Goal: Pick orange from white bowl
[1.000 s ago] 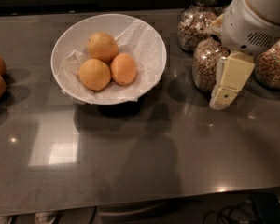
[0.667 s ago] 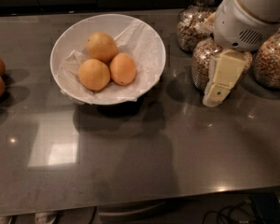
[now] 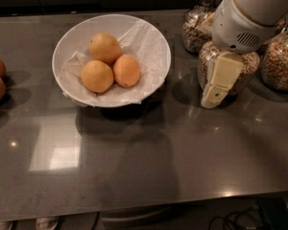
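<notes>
Orange (image 3: 127, 71) lies in white bowl (image 3: 57, 56), approx 4 o'clock of centre, touching two paler fruits (image 3: 104, 48). Hand (image 3: 213, 92) hangs at bowl's 3 o'clock, well apart, over surface (image 3: 182, 166), before jars (image 3: 247, 66); open/closed: open.

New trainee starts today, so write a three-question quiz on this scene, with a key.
1. How many fruits lie in the bowl?
2. True or false: the gripper is touching the orange.
3. Where is the gripper? A. over the bowl; B. right of the bowl, in front of a jar; C. at the far left.
Key: 1. three; 2. false; 3. B.
</notes>
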Tool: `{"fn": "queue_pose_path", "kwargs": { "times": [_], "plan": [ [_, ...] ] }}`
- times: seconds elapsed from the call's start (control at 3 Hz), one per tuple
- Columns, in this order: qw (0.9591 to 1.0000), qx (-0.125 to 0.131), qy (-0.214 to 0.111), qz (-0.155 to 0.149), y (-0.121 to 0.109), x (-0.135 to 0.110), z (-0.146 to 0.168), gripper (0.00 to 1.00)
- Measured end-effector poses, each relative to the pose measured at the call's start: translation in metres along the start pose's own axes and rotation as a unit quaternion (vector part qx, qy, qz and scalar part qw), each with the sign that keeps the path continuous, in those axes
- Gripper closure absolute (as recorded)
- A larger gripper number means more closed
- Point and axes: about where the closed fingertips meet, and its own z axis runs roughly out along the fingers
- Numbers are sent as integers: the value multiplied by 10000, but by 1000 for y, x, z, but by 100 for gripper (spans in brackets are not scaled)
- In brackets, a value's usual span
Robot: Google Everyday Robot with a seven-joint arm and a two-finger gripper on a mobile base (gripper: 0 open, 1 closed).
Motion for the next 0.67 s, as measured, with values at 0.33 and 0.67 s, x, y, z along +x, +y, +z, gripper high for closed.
{"fn": "queue_pose_path", "kwargs": {
  "times": [0.33,0.67],
  "plan": [
    [9997,82,-220,-121,-15,-25,20,0],
    [9984,62,-465,-301,-24,-54,35,0]
  ]
}}
